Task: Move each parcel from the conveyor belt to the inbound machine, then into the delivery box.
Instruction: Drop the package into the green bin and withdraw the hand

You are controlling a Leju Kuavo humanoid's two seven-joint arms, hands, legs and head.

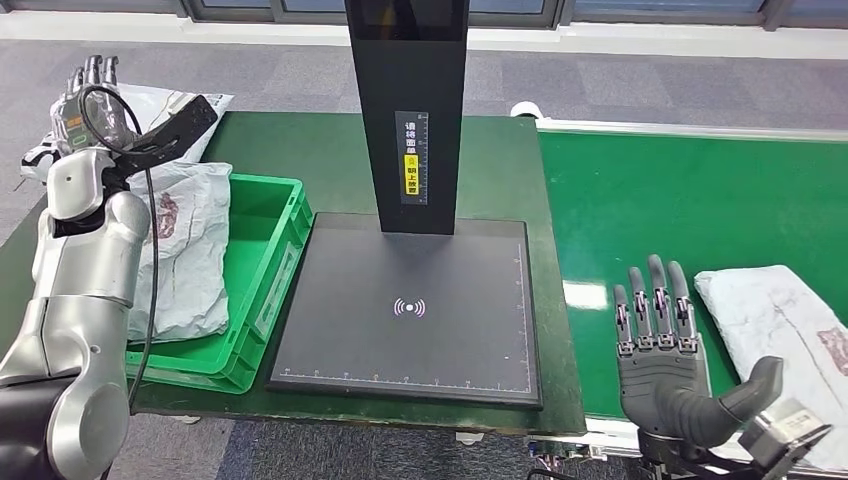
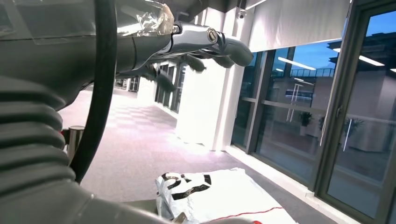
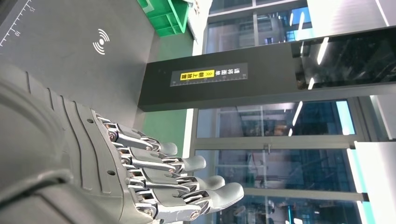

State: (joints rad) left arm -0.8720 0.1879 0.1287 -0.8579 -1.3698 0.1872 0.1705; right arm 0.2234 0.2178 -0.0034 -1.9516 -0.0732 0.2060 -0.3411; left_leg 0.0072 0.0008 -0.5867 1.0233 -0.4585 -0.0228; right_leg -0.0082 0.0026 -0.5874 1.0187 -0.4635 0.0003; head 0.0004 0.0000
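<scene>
A white plastic parcel (image 1: 780, 330) lies on the green conveyor belt (image 1: 690, 200) at the right. My right hand (image 1: 665, 365) hovers just left of it, fingers straight and spread, thumb pointing toward the parcel, holding nothing; the same hand (image 3: 154, 182) appears in the right wrist view. The black inbound machine has a flat pad (image 1: 410, 310) with a wireless mark and a tall post (image 1: 408, 110). A grey parcel (image 1: 185, 250) lies in the green delivery box (image 1: 265, 225). My left hand (image 1: 90, 85) is raised high at the far left, empty, fingers (image 2: 219, 46) loosely extended.
Another white parcel (image 1: 165, 105) with black print lies on the table behind the green box; it appears as the printed bag (image 2: 210, 191) in the left wrist view. A black cable (image 1: 150, 250) hangs along my left arm. Grey carpet and windows lie beyond the table.
</scene>
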